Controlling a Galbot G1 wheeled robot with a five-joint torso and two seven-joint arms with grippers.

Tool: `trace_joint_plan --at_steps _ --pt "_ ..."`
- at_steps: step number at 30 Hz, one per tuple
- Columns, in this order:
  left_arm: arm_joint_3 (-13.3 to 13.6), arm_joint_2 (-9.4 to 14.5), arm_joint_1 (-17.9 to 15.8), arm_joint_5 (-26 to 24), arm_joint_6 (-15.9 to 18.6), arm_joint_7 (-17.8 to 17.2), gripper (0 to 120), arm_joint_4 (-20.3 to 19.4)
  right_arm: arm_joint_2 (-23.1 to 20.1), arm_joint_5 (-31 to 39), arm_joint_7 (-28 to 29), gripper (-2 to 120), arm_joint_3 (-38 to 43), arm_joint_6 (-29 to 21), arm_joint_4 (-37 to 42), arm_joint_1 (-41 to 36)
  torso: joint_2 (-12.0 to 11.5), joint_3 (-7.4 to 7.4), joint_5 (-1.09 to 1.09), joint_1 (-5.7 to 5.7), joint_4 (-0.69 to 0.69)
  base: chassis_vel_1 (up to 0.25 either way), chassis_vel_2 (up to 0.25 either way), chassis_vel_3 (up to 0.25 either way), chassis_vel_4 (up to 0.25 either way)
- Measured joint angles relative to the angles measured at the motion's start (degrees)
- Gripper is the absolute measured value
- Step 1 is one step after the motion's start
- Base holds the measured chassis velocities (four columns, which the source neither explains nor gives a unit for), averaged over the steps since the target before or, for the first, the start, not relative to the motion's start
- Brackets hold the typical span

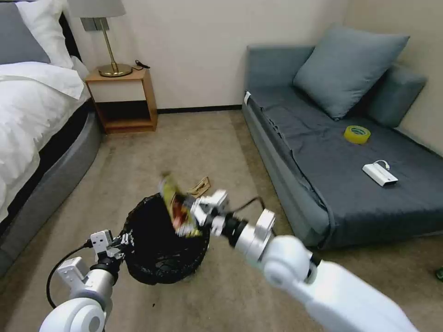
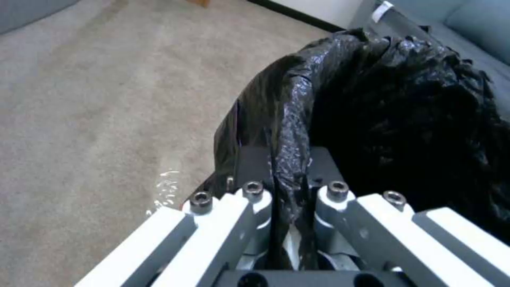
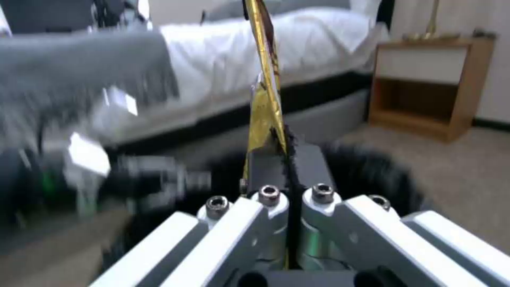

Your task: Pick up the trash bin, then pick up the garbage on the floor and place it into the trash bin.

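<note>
Now the right gripper, low centre of frame, pinches the gold-brown snack wrapper above the black-lined round trash bin, whose rim the left gripper clamps; releasing should follow.

Tan carpet covers the floor, meeting cream walls along a dark baseboard. A bed with white linen stands at the left. In the corner beside it, a wooden nightstand carries a brass lamp. A grey-blue daybed with cushions lines the right wall.
</note>
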Motion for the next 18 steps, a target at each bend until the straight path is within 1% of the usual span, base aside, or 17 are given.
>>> trace_joint_plan --at_steps 2,5,8,9,10,11,13,14,15,18 --pt "-0.23 -0.37 1.34 0.02 -0.07 0.16 5 -1.11 0.97 -1.95 -0.36 0 -1.05 0.55 -2.00 -1.04 0.00 0.00 0.00 0.00 0.00 0.000 0.000 0.000 0.000" --pt "-0.48 -0.49 2.13 0.04 -0.22 0.33 5 -1.75 1.70 -2.64 -0.47 0 -1.59 0.73 -3.22 -1.12 0.00 0.00 -0.01 0.00 0.00 0.000 0.000 0.000 0.000" --pt "-1.11 -0.60 3.93 0.02 -0.76 0.79 5 -3.05 3.03 -3.88 -0.57 2 -2.45 0.79 -5.13 -0.75 0.00 0.00 0.00 0.00 0.02 0.000 0.000 0.000 0.000" --pt "-1.26 -0.58 4.21 0.01 -0.92 0.92 5 -3.21 3.22 -4.16 -0.57 7 -2.55 0.73 -5.33 -0.65 0.00 0.00 -0.01 0.00 0.01 0.000 0.000 0.000 0.000" --pt "-1.26 -0.58 4.21 0.01 -0.92 0.92 5 -3.21 3.22 -4.16 -0.57 7 -2.55 0.73 -5.33 -0.65 0.00 0.00 -0.01 0.00 0.01 0.000 0.000 0.000 0.000" --pt "-1.43 -0.51 4.44 0.00 -1.12 1.01 5 -3.34 3.34 -4.36 -0.51 13 -2.55 0.54 -5.34 -0.64 0.00 0.00 -0.01 0.00 0.01 0.000 0.000 0.000 0.000" --pt "-1.55 -0.47 4.55 -0.02 -1.29 1.12 5 -3.49 3.21 -4.67 -0.43 20 -2.41 0.26 -5.14 -0.82 0.00 0.00 -0.01 0.00 0.01 0.000 0.000 0.000 0.000" --pt "-1.55 -0.46 4.54 -0.03 -1.33 1.16 5 -3.58 2.91 -4.75 -0.40 25 -2.24 0.13 -4.82 -0.93 0.00 0.00 0.00 0.00 0.01 0.000 0.000 0.000 0.000" --pt "-1.55 -0.46 4.54 -0.03 -1.33 1.16 5 -3.58 2.91 -4.75 -0.40 25 -2.24 0.13 -4.82 -0.93 0.00 0.00 0.00 0.00 0.01 0.000 0.000 0.000 0.000" --pt "-1.34 -0.56 3.85 -0.08 -1.46 1.19 5 -3.65 1.15 -4.74 -0.35 39 -1.52 -0.28 -3.56 -1.13 0.00 0.00 -0.01 0.00 0.00 0.000 0.000 0.000 0.000"
